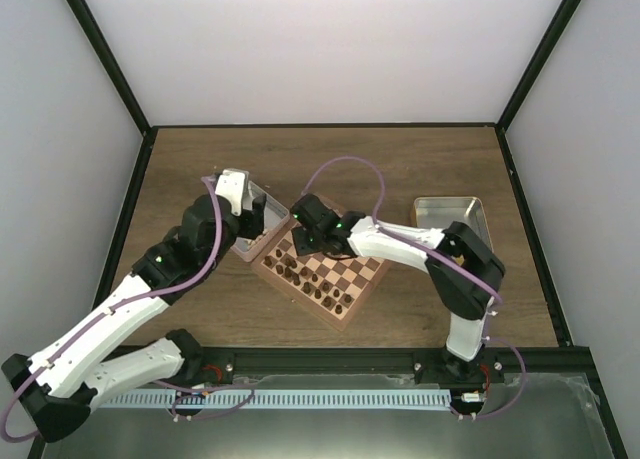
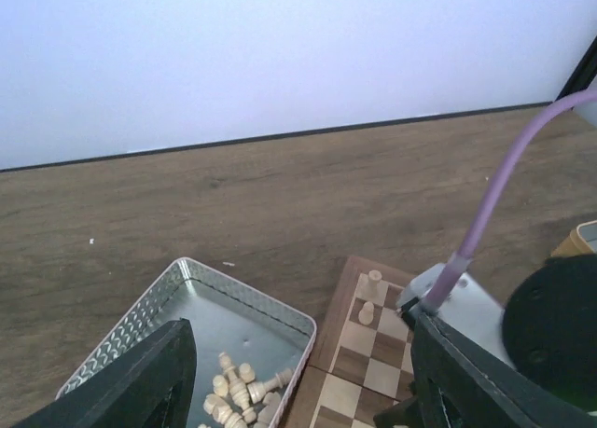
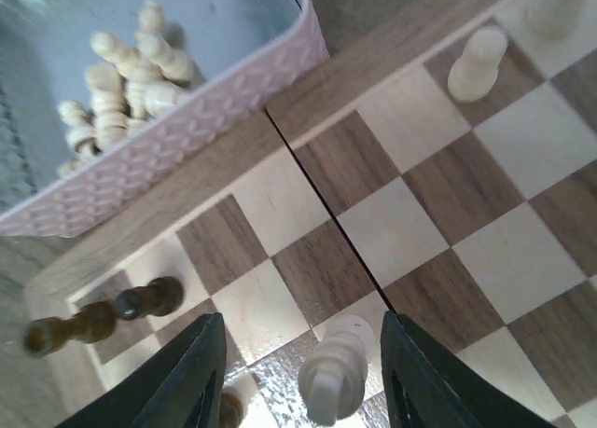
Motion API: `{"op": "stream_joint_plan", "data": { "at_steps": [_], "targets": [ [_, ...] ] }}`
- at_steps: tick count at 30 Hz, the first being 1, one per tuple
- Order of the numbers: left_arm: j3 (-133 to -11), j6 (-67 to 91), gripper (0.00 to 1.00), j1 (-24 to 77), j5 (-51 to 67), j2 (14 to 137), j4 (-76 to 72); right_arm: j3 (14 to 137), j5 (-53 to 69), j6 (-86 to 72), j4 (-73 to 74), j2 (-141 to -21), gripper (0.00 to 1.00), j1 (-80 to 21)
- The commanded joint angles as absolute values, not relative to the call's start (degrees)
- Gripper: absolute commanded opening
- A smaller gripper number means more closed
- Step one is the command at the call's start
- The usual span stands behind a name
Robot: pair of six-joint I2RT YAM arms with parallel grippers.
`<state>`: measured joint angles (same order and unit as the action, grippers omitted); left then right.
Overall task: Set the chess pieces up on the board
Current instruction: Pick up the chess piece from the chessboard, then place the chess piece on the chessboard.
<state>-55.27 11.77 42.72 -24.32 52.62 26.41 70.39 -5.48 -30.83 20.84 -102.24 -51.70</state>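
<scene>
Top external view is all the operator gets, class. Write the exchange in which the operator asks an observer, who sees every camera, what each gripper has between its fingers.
Operator: From above, the right gripper hides its own fingertips. Is anything between its fingers?
Observer: On the right wrist view, a light chess piece stands on the board between the open fingers of the right gripper, with a gap on its left side.
Operator: And the left gripper, over by the tray?
Observer: On the left wrist view, the left gripper has its fingers wide apart with nothing between them. It is above the tray, where loose light pieces lie in a heap.
</scene>
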Motion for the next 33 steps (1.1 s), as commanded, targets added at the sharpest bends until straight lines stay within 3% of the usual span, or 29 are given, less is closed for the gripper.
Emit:
{"op": "stream_joint_plan", "data": {
  "at_steps": [1, 4, 9, 12, 21, 33],
  "targets": [
    [-53.29, 11.64, 0.65, 42.58, -25.23, 51.64, 21.74, 74.23, -7.35, -32.21, 25.20, -105.21, 0.44, -52.45],
    [-53.47, 11.77, 0.65, 42.62, -25.18, 52.01, 22.64, 74.43, -8.43, -32.75, 25.94, -105.55, 0.38, -52.51],
    [-53.04, 11.95, 0.65, 42.63, -24.45, 51.45, 23.09, 74.12, -10.73, -32.95, 26.05, -105.57, 0.18, -52.65],
    [-52.67, 11.91, 0.65, 42.58, -24.00, 51.00, 23.17, 73.21, -14.65, -33.59, 25.88, -104.76, 0.13, -52.65],
    [-52.58, 11.65, 0.65, 42.57, -22.56, 51.40, 22.94, 68.40, -23.83, -37.79, 26.87, -98.78, 0.12, -51.68],
    [-52.43, 11.51, 0.66, 42.58, -22.06, 51.31, 23.02, 63.31, -21.16, -37.99, 23.73, -96.56, 0.12, -42.96]
  ]
}}
